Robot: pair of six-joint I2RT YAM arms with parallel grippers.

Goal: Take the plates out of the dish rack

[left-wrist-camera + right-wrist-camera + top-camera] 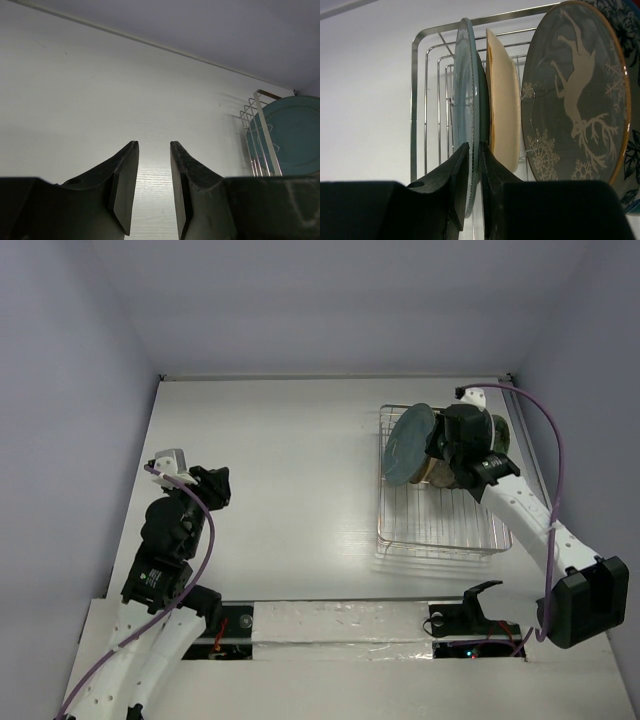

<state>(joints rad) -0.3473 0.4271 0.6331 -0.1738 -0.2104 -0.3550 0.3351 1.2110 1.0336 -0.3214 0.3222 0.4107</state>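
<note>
One white table [290, 490], teal plate [409, 446], pale walls [70, 360]

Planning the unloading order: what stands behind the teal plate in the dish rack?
Right behind the teal plate stands a cream plate, then a grey reindeer plate and the edge of a dark floral plate. Anything further back is hidden.

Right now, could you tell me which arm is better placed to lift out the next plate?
Right: the right gripper clamps the teal plate's rim in the rack; the left gripper is far off, empty.
</note>
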